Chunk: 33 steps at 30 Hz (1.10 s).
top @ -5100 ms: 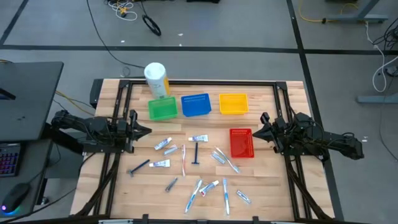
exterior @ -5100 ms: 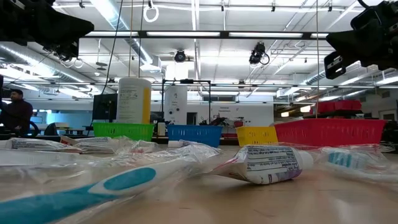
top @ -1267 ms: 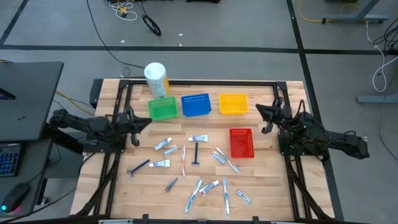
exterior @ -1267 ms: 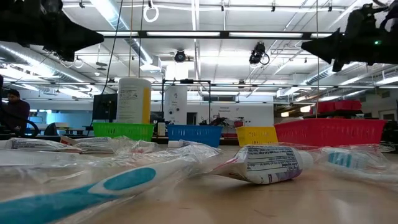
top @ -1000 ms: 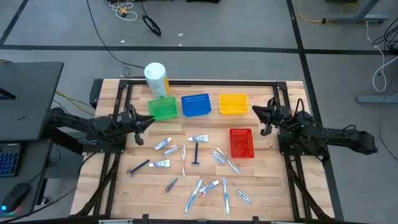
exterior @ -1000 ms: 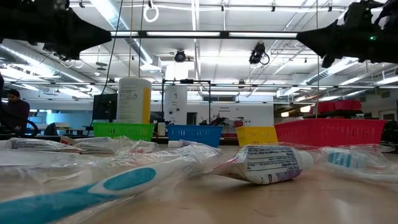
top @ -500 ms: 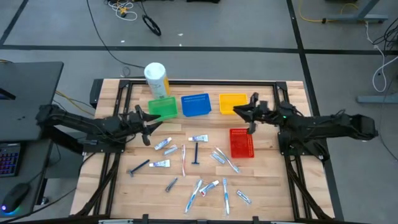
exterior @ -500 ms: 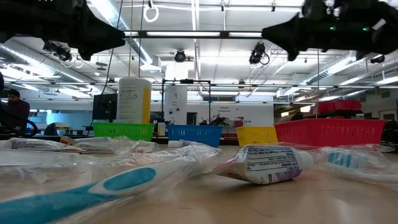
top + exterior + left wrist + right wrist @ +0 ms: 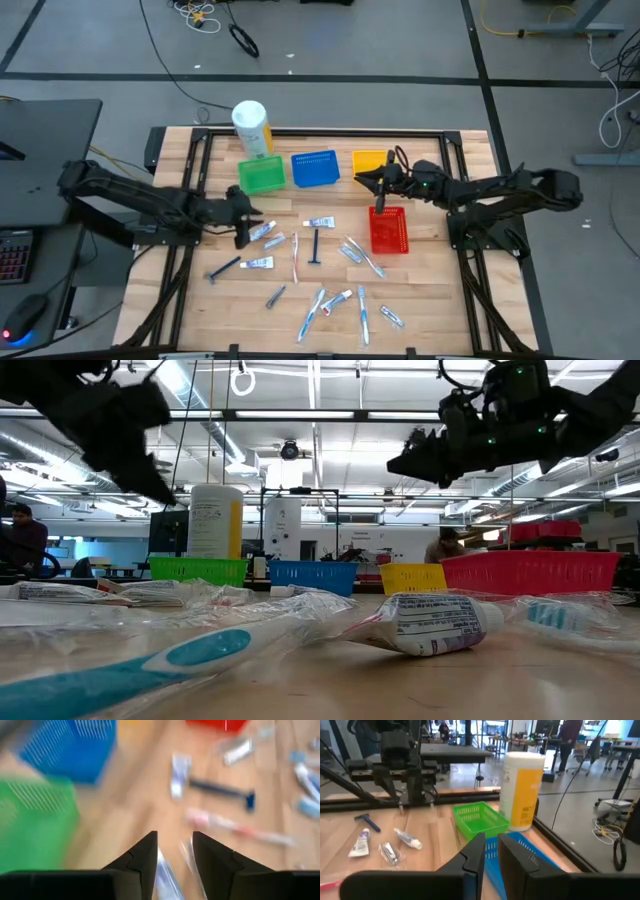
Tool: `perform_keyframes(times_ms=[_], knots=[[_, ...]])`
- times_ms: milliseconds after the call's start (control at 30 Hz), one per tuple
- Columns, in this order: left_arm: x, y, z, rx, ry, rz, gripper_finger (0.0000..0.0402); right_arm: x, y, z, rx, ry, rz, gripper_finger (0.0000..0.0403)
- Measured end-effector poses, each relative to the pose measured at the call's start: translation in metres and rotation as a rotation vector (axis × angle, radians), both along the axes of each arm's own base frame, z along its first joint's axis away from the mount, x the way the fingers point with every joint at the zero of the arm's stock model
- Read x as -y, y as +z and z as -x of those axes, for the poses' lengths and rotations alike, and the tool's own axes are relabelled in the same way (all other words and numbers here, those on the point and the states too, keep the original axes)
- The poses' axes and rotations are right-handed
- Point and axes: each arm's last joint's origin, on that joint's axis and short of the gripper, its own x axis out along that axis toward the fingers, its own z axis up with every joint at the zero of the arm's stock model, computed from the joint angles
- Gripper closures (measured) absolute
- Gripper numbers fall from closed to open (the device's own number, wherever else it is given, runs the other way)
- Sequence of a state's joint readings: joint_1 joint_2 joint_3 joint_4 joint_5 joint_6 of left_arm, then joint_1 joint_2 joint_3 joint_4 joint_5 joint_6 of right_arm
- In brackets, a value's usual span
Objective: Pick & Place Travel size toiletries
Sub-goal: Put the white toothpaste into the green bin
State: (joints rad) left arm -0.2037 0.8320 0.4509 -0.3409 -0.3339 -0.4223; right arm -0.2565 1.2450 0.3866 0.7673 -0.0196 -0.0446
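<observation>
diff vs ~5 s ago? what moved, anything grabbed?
Both arms swung in from the table's sides. Left gripper now hangs beside the tubes near the green basket, jaws apart. Right gripper is between the yellow basket and red basket. Nothing grabbed. Toiletries, baskets and bottle unmoved.

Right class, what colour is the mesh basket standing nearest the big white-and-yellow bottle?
Green. The basket sits just beside the bottle; the high view shows it best.

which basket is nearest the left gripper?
The green basket, leftmost in the back row; the left gripper is just in front of it, while blue, yellow and red sit farther right.
</observation>
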Motion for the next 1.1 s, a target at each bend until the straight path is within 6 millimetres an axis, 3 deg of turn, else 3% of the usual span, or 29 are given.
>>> perform_keyframes(times_ms=[133,267,533,767,1100], knots=[[0.008,-0.014,0.0,-0.125,-0.005,0.179,0.0278,0.001,-0.002,-0.001,-0.012,-0.015,0.015,0.0342],[0.017,-0.026,0.001,-0.243,-0.005,0.226,0.0281,0.001,-0.002,0.0,-0.017,-0.042,0.022,0.0342],[0.019,-0.041,-0.001,-0.347,0.053,0.162,0.025,0.002,-0.002,0.0,-0.029,-0.044,0.053,0.0342],[0.021,-0.056,-0.006,-0.451,-0.048,0.003,0.021,0.002,-0.002,0.0,-0.029,-0.047,0.053,0.0342],[0.029,-0.068,-0.009,-0.505,-0.092,-0.042,0.0207,0.002,-0.002,0.0,-0.03,-0.047,0.053,0.0342]])
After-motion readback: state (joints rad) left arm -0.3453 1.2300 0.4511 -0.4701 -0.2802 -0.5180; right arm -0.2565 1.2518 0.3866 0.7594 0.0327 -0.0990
